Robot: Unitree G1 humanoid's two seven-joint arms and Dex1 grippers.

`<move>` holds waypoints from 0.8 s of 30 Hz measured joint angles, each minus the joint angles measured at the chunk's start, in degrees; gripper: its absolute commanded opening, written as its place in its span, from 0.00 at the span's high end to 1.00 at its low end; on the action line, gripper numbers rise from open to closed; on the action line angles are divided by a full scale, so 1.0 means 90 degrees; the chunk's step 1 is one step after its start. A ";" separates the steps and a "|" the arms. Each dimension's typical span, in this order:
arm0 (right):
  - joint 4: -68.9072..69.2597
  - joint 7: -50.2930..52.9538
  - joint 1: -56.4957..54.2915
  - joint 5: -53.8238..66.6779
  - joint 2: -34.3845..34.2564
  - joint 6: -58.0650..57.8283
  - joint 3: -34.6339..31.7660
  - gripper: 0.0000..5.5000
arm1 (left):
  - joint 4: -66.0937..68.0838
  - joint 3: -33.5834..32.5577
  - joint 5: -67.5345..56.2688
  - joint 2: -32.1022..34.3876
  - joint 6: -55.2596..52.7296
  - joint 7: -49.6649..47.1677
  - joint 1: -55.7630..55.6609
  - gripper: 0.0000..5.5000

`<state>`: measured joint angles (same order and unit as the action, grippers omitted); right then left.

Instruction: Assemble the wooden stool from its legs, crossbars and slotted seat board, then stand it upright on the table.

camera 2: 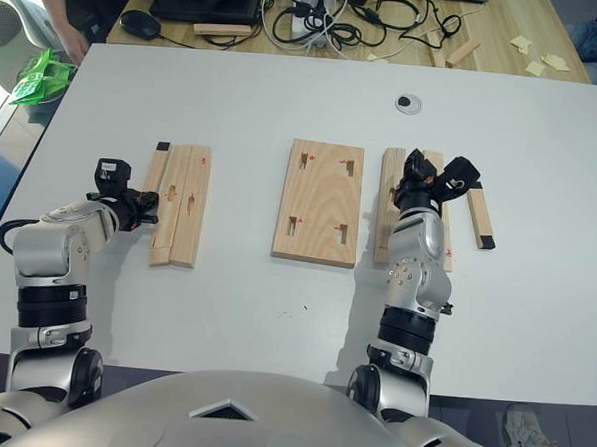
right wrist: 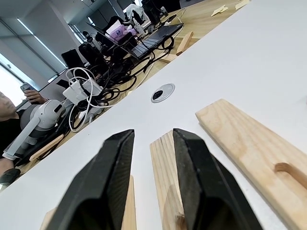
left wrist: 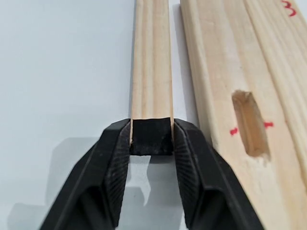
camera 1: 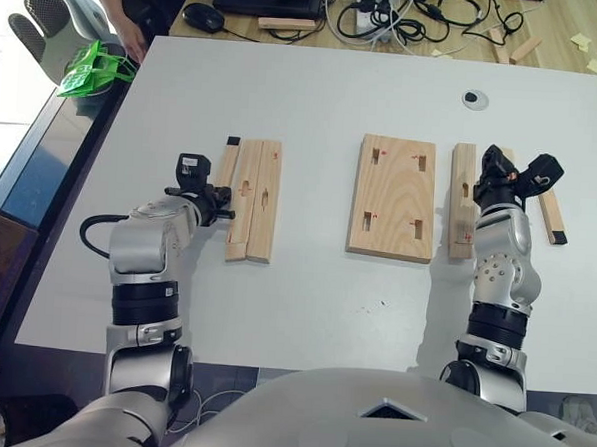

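Left gripper [left wrist: 151, 128] is clamping the black-tipped end of a thin crossbar [left wrist: 151, 67], which is lying flat beside two slotted legs [camera 1: 257, 196]. Right gripper [right wrist: 152, 139] is hovering, fingers apart, over the right-hand legs [camera 1: 463, 200]. Seat board [camera 1: 392, 196] is lying flat mid-tabletop [camera 1: 315, 94].

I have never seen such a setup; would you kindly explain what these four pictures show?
This is a humanoid robot with two arms. The two wide pictures look down from its head; the two close ones come from wrist cameras. On the white table lie stool parts: a pale wooden seat board with four slots in the middle, slotted wooden legs on both sides. The left hand grips the black-tipped end of a narrow wooden bar. The right hand is open above the right-side pieces, holding nothing.
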<state>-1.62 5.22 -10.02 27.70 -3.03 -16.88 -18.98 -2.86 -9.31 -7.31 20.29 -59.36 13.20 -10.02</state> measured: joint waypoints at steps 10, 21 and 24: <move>0.0199 -0.1582 -0.0971 0.0655 0.0947 -0.1283 0.0530 0.56 | 0.0034 -0.0107 -0.0067 -0.0835 0.2034 -0.0549 -0.0237 0.77; 0.1037 -0.2634 -0.2190 0.4216 0.1348 -0.3706 0.0175 0.25 | -0.0007 0.0643 -0.0107 -0.0780 0.6041 0.1052 -0.0478 0.77; 0.0931 -0.2583 -0.2368 0.4607 0.1295 -0.3838 0.0163 0.15 | 0.0211 0.0991 0.0182 -0.0738 0.6932 0.1298 -0.0432 0.77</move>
<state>6.75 -18.02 -31.34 69.16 8.62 -51.43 -17.52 -0.96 -0.39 -5.67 13.65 3.03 24.88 -13.91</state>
